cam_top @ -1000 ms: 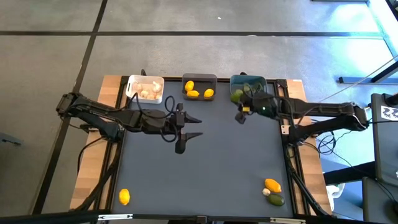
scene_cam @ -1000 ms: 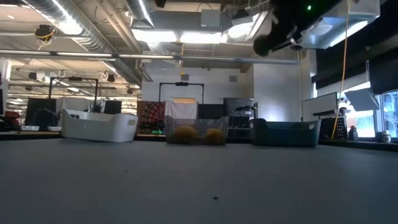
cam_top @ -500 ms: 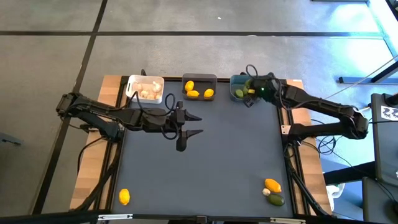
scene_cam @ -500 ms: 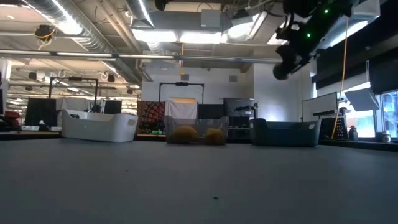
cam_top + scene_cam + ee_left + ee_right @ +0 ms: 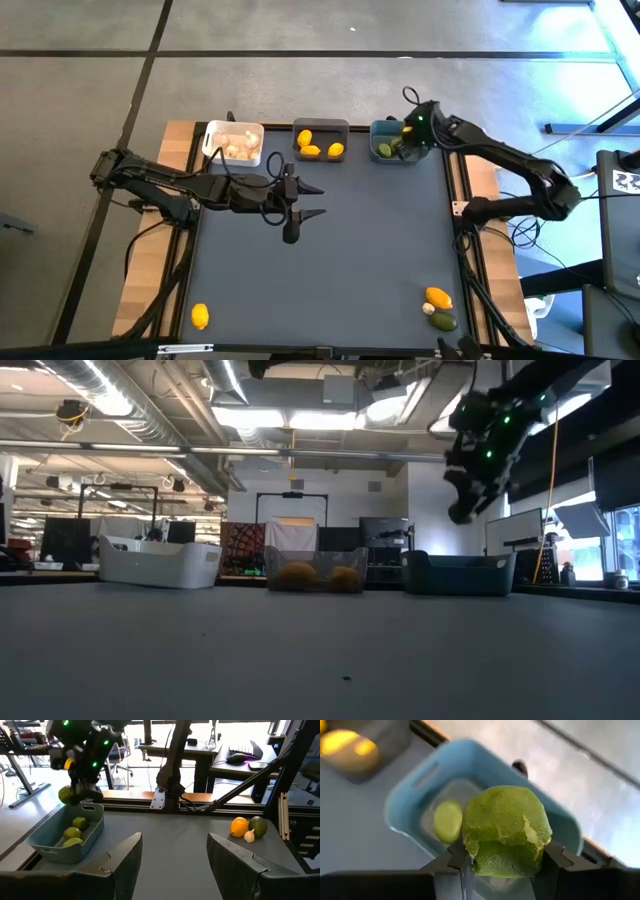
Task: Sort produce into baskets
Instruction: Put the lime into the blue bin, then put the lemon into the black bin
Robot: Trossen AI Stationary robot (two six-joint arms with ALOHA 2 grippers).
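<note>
While the right end effector (image 5: 408, 140) hangs over the teal bin (image 5: 381, 130) at the upper right of the worktop (image 5: 350, 260) in the high view, we have a lime (image 5: 506, 831) clenched between its fingers, directly above the bin's open mouth. Our judgement is that this is the drop: we want the lime centred over the bin, clear of the rim, and low enough that it does not bounce out, then a clean release. The wrist view shows the rim close on one side, so a little drift could send the lime onto the wall.

The lime's skin is pebbled and dull green with a paler patch, and it looks firm. The teal bin is smooth moulded plastic with rounded corners and a slot handle; limes (image 5: 73, 831) already lie inside.

The left end effector (image 5: 304, 201) waits near mid-frame, well above the worktop, its fingers spread and grasping nothing.

The white bin (image 5: 216, 130) at the upper left holds pale, lumpy garlic bulbs (image 5: 236, 148); the grey bin (image 5: 322, 127) between the others holds glossy lemons (image 5: 312, 149). Still unsorted, we see a lemon (image 5: 200, 316) at the lower left, and a lemon (image 5: 438, 297), a garlic bulb (image 5: 428, 309) and a dark lime (image 5: 444, 321) clustered at the lower right, touching or nearly so. The worktop itself is a matte dark sheet.
</note>
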